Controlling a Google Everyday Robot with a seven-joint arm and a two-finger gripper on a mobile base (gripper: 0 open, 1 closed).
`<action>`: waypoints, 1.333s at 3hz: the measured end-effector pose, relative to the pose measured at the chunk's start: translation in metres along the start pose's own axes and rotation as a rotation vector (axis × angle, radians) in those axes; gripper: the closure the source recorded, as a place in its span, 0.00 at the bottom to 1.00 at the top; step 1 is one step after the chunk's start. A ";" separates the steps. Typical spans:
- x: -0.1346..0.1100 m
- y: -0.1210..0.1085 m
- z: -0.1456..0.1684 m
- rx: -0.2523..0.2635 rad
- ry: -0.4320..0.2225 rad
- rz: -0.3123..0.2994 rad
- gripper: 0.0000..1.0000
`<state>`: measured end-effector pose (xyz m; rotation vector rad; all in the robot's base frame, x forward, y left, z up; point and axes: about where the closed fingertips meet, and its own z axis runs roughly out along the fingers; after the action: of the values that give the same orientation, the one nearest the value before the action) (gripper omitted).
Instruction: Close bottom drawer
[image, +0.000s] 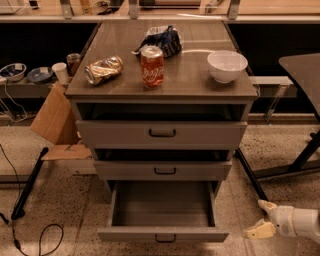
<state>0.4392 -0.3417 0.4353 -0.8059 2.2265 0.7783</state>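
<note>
A wood-grain cabinet top (190, 77) is set over speckled flooring (75, 200). A red can (152, 66), lettering unreadable, is stood near its front edge, a white bowl (227, 65) by the right edge. The bottom drawer (162, 234) is pulled out below; the gripper (261, 219) is held low to its right, fingers (267, 205) spread.
</note>
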 end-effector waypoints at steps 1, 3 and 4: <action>0.034 -0.007 0.045 0.084 0.043 0.099 0.00; 0.062 -0.017 0.070 0.176 0.082 0.199 0.00; 0.073 -0.022 0.087 0.132 0.076 0.217 0.00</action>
<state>0.4418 -0.3195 0.3223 -0.5450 2.4337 0.7011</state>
